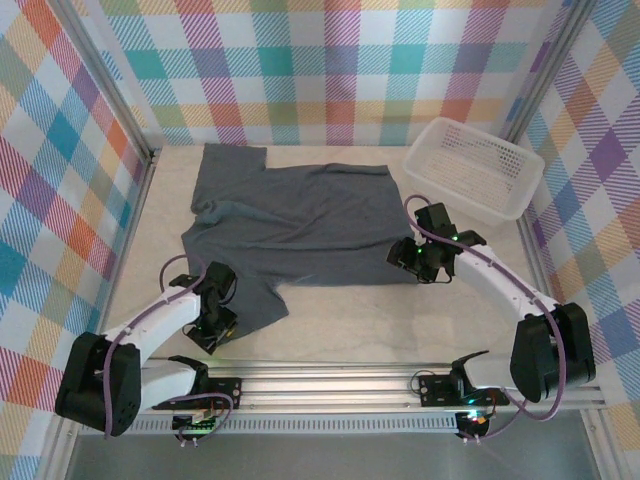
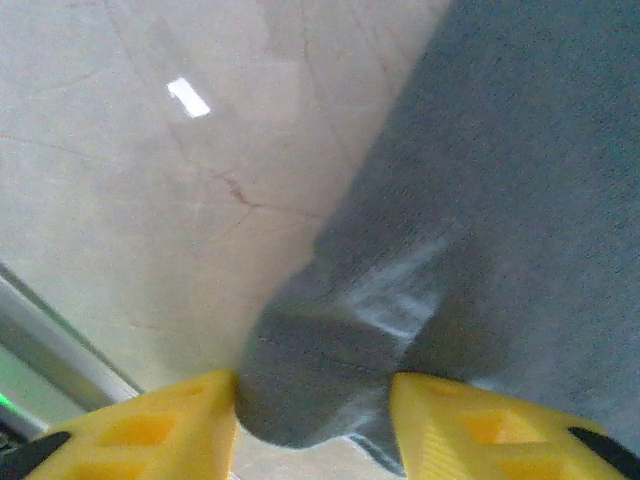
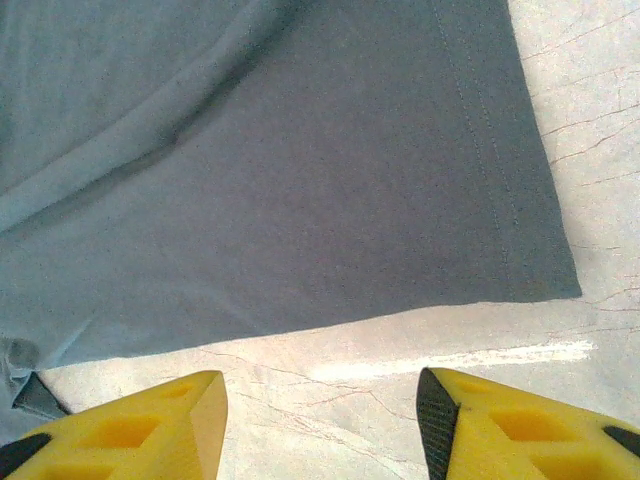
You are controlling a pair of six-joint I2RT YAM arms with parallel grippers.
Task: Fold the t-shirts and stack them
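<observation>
One dark charcoal-grey t-shirt [image 1: 295,225] lies spread and rumpled across the table's middle, one flap reaching toward the near left. My left gripper [image 1: 216,325] sits low at that flap's near tip. In the left wrist view a bunched fold of the t-shirt [image 2: 320,360] fills the gap between the yellow fingers [image 2: 170,425], which still stand well apart, so the left gripper [image 2: 312,425] is open. My right gripper [image 1: 408,258] hovers at the shirt's near right corner. It is open [image 3: 322,420] over bare table, just short of the hem [image 3: 400,300].
A white perforated basket [image 1: 475,165] stands at the back right, beside the shirt's right edge. Checked walls close in the table on three sides. An aluminium rail [image 1: 380,385] runs along the near edge. Bare tabletop [image 1: 400,320] lies between the shirt and the rail.
</observation>
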